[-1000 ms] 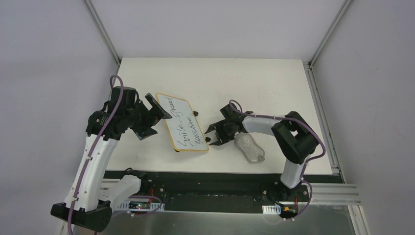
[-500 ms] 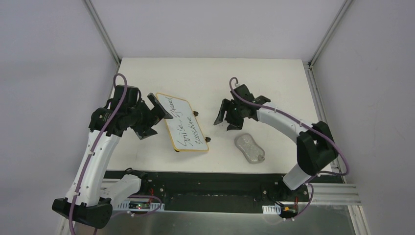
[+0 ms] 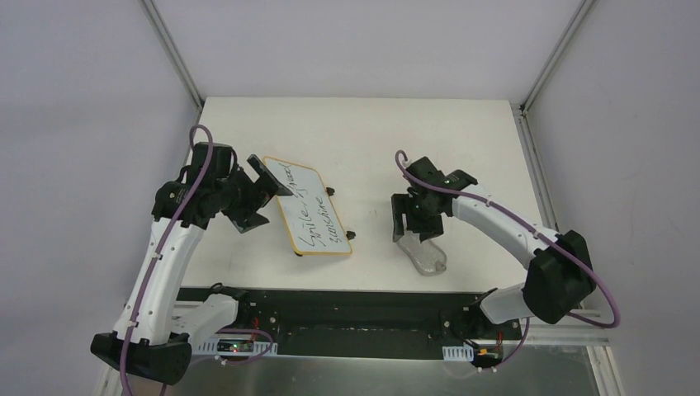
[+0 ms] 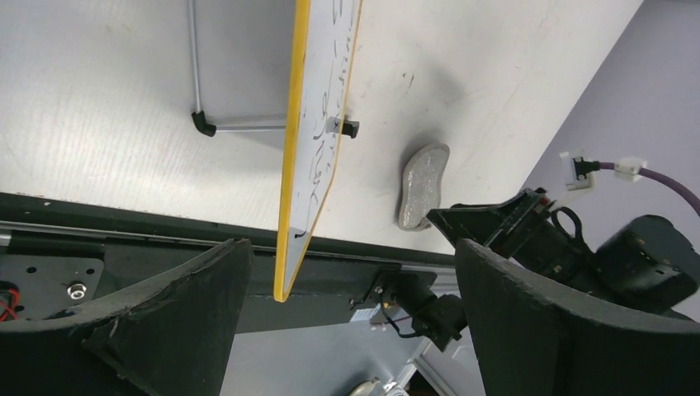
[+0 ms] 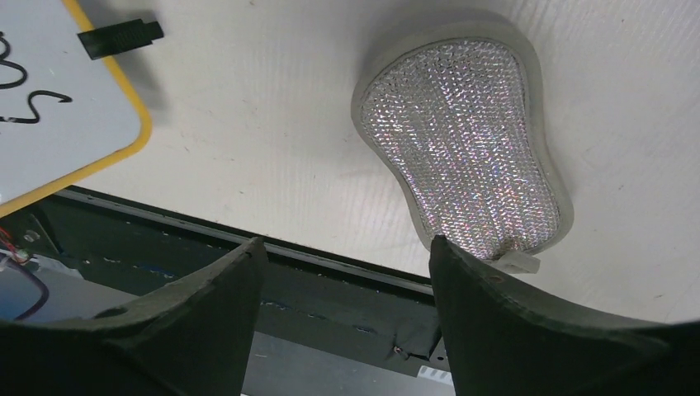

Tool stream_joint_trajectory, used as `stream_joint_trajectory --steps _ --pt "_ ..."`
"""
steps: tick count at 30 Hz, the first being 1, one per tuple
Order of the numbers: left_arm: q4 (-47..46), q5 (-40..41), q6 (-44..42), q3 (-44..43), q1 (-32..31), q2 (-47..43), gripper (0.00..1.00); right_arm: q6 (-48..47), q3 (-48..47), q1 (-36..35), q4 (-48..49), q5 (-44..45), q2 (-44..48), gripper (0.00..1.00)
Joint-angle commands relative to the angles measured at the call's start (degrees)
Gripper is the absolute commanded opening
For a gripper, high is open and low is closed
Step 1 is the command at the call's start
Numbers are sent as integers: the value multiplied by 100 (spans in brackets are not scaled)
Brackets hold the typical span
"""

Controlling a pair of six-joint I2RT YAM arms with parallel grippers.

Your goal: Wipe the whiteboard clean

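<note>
The whiteboard (image 3: 310,208), white with a yellow-tan rim and black handwriting, stands tilted on its small black feet left of the table's middle. It shows edge-on in the left wrist view (image 4: 318,140) and by one corner in the right wrist view (image 5: 58,115). My left gripper (image 3: 262,196) is open, its jaws apart on either side of the board's left edge without touching it. My right gripper (image 3: 417,224) is open, hovering over the far end of the grey glittery pad (image 3: 423,252), which lies flat on the table (image 5: 462,148).
A black rail (image 3: 347,299) runs along the table's near edge. Grey walls and metal posts (image 3: 169,49) enclose the white table (image 3: 363,132) on the left, back and right.
My right arm swung away from the board, first back, then right and down over the grey pad. My left gripper stayed at the board's left edge.
</note>
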State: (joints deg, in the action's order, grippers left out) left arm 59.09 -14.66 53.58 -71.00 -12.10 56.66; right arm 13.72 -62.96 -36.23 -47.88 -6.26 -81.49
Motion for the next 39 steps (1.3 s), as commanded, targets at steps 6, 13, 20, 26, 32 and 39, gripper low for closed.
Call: stream_joint_trajectory --steps 6,13,20,26,32,39 --pt "-188 -363 396 93 75 -128 97 -142 259 -135 232 583 -221 72" --pt "-44 -384 313 131 69 -321 97 -390 171 -343 825 1110 -885 69" --pt "243 -332 136 99 76 -405 94 -244 281 -438 1444 1830 -1164 63" --pt "476 -190 -87 38 75 -306 97 -214 344 -650 1753 1714 -1407 62" --pt "292 -265 -191 7 76 -1 98 -194 373 -816 1646 2187 -1546 67" --pt "222 -325 -299 -64 76 165 98 -49 462 -972 1338 2790 -1034 71"
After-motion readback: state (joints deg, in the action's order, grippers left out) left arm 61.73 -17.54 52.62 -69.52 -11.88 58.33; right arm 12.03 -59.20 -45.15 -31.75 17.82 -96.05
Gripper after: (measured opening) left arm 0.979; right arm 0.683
